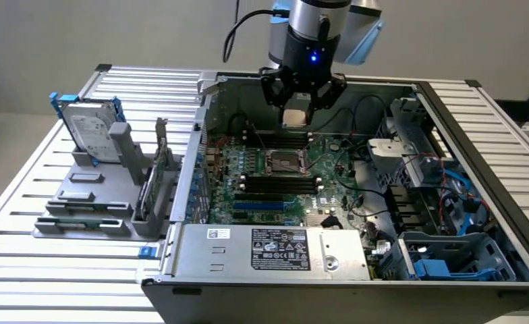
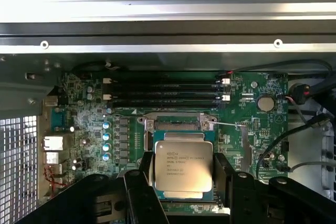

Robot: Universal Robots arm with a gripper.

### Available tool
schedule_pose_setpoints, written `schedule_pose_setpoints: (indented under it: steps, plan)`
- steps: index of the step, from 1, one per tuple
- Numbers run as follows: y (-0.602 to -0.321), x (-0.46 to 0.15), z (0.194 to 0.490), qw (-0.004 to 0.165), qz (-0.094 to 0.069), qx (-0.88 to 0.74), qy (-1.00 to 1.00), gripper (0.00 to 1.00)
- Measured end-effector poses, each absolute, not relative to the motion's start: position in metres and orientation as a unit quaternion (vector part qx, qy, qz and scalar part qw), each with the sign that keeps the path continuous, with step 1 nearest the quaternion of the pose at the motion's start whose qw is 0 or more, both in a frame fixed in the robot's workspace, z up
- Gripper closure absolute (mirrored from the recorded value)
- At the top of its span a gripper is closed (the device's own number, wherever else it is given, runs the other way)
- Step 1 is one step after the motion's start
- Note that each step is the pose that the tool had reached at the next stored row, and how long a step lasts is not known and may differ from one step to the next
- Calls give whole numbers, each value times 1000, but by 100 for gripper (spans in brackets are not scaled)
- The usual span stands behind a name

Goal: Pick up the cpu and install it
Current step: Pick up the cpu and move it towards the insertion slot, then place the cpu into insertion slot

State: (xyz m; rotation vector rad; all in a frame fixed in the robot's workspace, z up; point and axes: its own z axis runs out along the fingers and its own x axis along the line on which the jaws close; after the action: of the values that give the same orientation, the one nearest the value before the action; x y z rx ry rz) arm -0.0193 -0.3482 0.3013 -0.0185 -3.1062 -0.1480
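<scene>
Clasping the cpu [image 2: 184,166] by two opposite edges, the gripper [image 1: 297,111] hangs above the motherboard [image 1: 337,192], with the chip lying flat between its fingers and the open socket [image 1: 283,162] just below. A clean fit likely depends on keeping the chip level, squared to the socket frame and correctly oriented.

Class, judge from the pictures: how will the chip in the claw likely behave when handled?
The chip looks like a flat metal-topped slab, so probably stiff. Its smooth top may be slippery. The claw grips only its edges, so it could tilt or slip.
</scene>
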Motion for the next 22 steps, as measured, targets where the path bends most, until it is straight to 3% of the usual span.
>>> schedule_pose_setpoints:
  steps: [22]
  plan:
    - [-348, -22, 300, 13, -48, -60, -997, 45]
